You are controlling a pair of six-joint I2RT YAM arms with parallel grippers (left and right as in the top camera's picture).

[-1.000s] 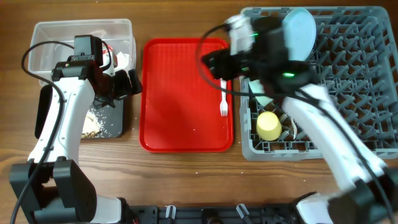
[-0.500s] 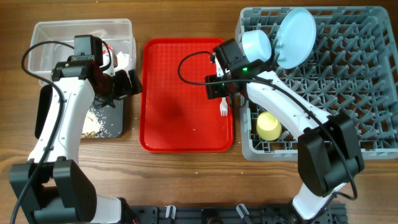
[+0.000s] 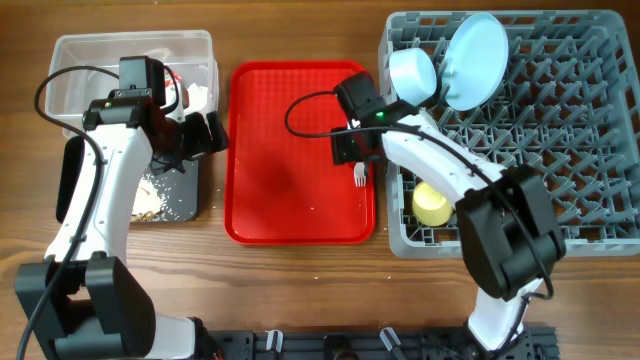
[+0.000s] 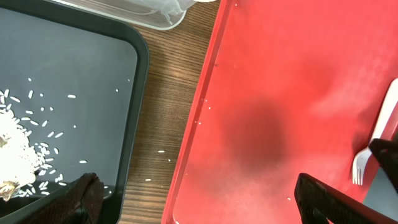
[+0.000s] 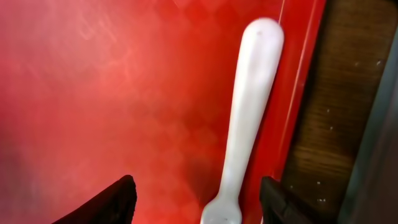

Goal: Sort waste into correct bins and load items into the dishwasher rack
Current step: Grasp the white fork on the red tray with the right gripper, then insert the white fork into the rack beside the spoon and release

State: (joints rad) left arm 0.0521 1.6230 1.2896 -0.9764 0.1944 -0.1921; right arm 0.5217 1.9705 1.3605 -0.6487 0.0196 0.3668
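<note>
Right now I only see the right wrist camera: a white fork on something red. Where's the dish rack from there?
Observer: The dishwasher rack stands right beside the red tray your fork lies on.
Operator: Anything in it already?
Observer: A plate, a bowl and a yellow cup.
Operator: And the other arm?
Observer: Its fingers hang open between the black tray and the red tray.

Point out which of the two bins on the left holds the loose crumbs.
The black tray, shallower than the clear tub beside it: pale crumbs lie scattered on its floor.
</note>
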